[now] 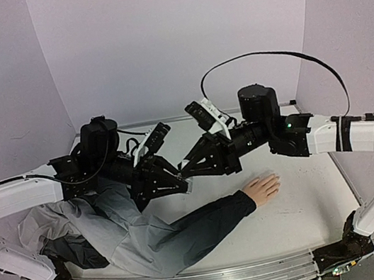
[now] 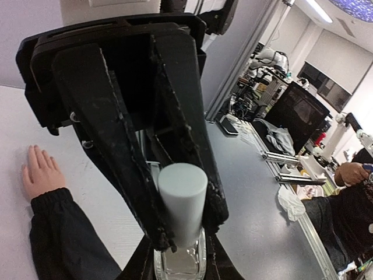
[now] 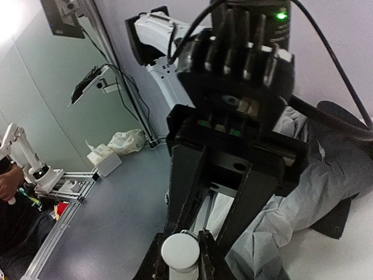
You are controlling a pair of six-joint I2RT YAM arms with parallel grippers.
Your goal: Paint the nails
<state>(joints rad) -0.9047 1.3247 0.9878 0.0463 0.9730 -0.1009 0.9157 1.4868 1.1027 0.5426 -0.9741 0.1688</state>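
The pale peach mannequin hand [image 1: 262, 188] lies flat on the table at the end of a dark sleeve [image 1: 207, 219], its tiny nails [image 1: 276, 179] at the fingertips. It also shows in the left wrist view [image 2: 41, 175]. Both grippers meet above the table, left of the hand. My left gripper [image 1: 182, 182] is shut on the small glass bottle [image 2: 178, 265]. My right gripper [image 1: 192, 171] is shut on the bottle's white cap [image 2: 182, 198], which also shows in the right wrist view [image 3: 180, 252]. No brush is visible.
A grey jacket [image 1: 94, 227] is bunched on the left part of the table under the left arm, with the sleeve running out of it. The table's white surface [image 1: 306, 206] lies around the hand. Purple walls close the back and sides.
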